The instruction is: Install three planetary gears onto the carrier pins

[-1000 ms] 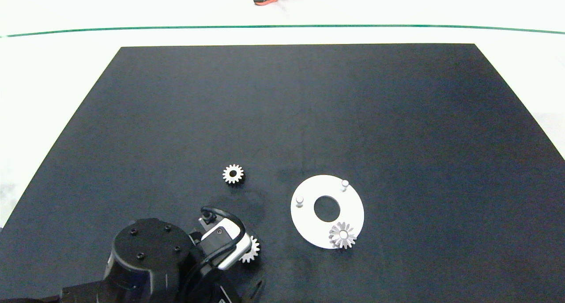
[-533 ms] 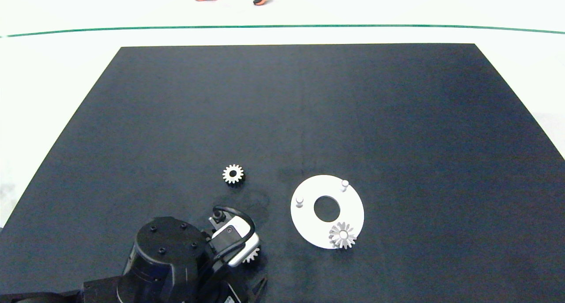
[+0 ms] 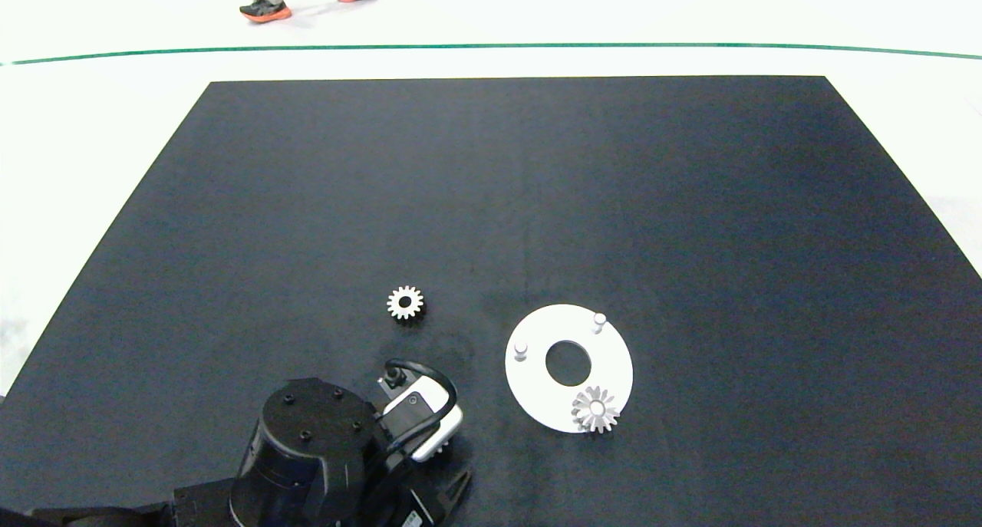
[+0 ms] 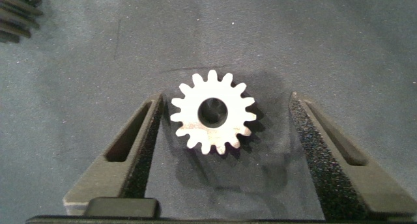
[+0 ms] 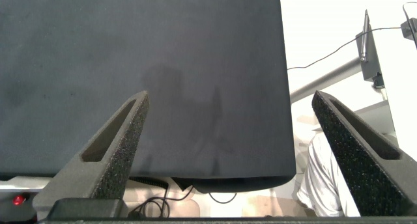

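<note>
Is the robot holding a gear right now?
No. The left gripper is open around a planetary gear lying flat, its fingers not touching it. The right gripper is open and empty.

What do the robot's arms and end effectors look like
The left arm is glossy black with a round bolted cap, a white wrist camera module and a looping black cable. Both the left end effector and the right end effector have two grey wedge-shaped fingers with slots and rough black foam pads.
</note>
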Available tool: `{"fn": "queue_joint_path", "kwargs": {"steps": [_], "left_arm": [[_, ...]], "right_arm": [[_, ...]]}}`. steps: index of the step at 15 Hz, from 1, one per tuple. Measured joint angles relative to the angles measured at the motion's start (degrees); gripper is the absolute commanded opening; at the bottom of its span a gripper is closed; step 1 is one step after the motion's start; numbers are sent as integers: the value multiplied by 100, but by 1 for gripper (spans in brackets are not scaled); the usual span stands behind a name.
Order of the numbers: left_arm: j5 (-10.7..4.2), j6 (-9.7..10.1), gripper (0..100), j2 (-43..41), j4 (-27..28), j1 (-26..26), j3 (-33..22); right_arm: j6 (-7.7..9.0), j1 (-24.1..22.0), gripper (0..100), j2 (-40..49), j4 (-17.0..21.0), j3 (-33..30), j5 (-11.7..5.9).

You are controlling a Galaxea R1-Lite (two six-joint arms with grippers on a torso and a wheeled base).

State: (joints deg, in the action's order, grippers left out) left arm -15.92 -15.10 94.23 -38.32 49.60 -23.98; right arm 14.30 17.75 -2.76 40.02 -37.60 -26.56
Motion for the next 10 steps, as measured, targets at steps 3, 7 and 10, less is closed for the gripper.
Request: {"fn": "queue_joint_path", "kwargs": {"steps": [3, 7, 10], "left_arm": [[0, -33, 67, 15, 23, -13, -63], [-9, -40, 58, 26, 37, -22, -127], [-9, -44, 52, 26, 39, -32, -134]], "right_arm": [[0, 7, 100, -20, -2, 2, 0], [2, 7, 100, -35, -6, 6, 0], [2, 7, 100, -44, -6, 2, 0]]}}
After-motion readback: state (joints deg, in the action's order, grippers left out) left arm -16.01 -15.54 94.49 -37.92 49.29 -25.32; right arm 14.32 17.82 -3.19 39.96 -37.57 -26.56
